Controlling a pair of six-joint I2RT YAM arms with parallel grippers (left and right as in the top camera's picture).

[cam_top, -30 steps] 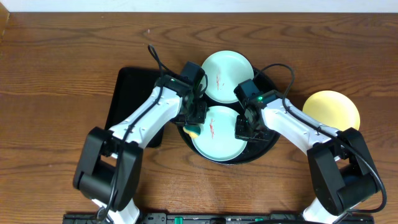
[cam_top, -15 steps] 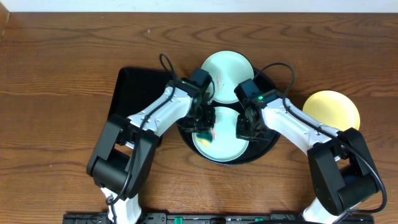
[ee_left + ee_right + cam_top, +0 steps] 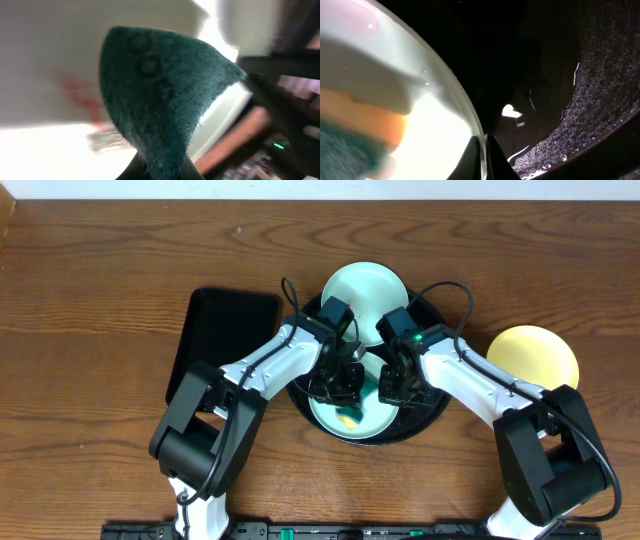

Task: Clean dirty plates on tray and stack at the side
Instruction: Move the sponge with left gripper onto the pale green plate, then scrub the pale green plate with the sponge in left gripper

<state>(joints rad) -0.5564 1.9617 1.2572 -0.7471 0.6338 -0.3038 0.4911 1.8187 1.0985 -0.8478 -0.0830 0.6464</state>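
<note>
Counts three small round plates: two pale mint-blue, near plate (image 3: 378, 416) (red-smeared) and far plate (image 3: 365, 298), on one glossy black round tray (image 3: 432, 412); one pale yellow plate (image 3: 533, 357) beside it. Pinches a green sponge (image 3: 160, 95) in the left gripper (image 3: 345, 405), the near plate's rim in the right gripper (image 3: 482, 145).

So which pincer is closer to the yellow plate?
Right. The right pincer pinches the rim of the near mint plate, toward the yellow plate; the left pincer holds a sponge farther away.
</note>
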